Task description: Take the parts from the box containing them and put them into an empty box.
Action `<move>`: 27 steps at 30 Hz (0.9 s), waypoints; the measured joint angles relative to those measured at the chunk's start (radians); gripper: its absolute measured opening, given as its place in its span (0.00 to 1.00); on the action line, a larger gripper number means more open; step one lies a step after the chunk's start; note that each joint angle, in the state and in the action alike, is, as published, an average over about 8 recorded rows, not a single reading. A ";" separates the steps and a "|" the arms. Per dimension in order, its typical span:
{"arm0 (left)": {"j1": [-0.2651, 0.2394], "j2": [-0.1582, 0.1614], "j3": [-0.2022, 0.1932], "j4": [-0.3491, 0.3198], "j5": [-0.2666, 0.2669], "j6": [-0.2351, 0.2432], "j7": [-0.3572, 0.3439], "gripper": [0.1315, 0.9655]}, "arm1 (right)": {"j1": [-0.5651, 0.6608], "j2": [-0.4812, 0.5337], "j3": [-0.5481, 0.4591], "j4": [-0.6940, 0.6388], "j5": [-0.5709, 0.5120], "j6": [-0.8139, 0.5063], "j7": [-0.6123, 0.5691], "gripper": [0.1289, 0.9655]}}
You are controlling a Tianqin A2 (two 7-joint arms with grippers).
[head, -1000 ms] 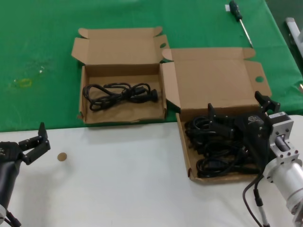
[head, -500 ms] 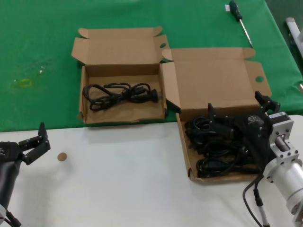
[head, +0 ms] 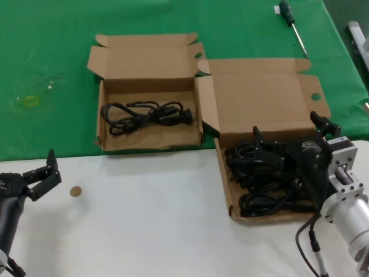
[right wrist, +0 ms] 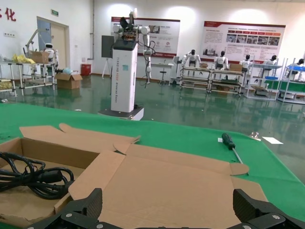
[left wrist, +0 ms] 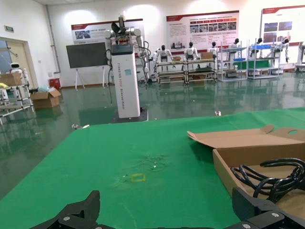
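Observation:
The larger cardboard box (head: 262,101) stands at the right with its wide lid open; several black coiled cords (head: 259,184) fill its tray. My right gripper (head: 288,135) is open and hovers over that tray, above the cords; its wrist view shows the lid (right wrist: 176,186) between its fingertips (right wrist: 93,202). The smaller cardboard box (head: 150,138) stands to the left, lid open, with one coiled cord (head: 147,115) in it, also showing in the left wrist view (left wrist: 271,179) and the right wrist view (right wrist: 33,179). My left gripper (head: 49,167) is open and empty, parked at the near left.
A black-handled screwdriver (head: 291,23) lies on the green cloth (head: 46,69) at the back right. A small brown disc (head: 75,191) lies on the white table (head: 144,231) near the left gripper. The two boxes touch side by side.

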 joint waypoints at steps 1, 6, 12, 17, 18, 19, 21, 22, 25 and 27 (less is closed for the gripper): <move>0.000 0.000 0.000 0.000 0.000 0.000 0.000 1.00 | 0.000 0.000 0.000 0.000 0.000 0.000 0.000 1.00; 0.000 0.000 0.000 0.000 0.000 0.000 0.000 1.00 | 0.000 0.000 0.000 0.000 0.000 0.000 0.000 1.00; 0.000 0.000 0.000 0.000 0.000 0.000 0.000 1.00 | 0.000 0.000 0.000 0.000 0.000 0.000 0.000 1.00; 0.000 0.000 0.000 0.000 0.000 0.000 0.000 1.00 | 0.000 0.000 0.000 0.000 0.000 0.000 0.000 1.00; 0.000 0.000 0.000 0.000 0.000 0.000 0.000 1.00 | 0.000 0.000 0.000 0.000 0.000 0.000 0.000 1.00; 0.000 0.000 0.000 0.000 0.000 0.000 0.000 1.00 | 0.000 0.000 0.000 0.000 0.000 0.000 0.000 1.00; 0.000 0.000 0.000 0.000 0.000 0.000 0.000 1.00 | 0.000 0.000 0.000 0.000 0.000 0.000 0.000 1.00; 0.000 0.000 0.000 0.000 0.000 0.000 0.000 1.00 | 0.000 0.000 0.000 0.000 0.000 0.000 0.000 1.00; 0.000 0.000 0.000 0.000 0.000 0.000 0.000 1.00 | 0.000 0.000 0.000 0.000 0.000 0.000 0.000 1.00; 0.000 0.000 0.000 0.000 0.000 0.000 0.000 1.00 | 0.000 0.000 0.000 0.000 0.000 0.000 0.000 1.00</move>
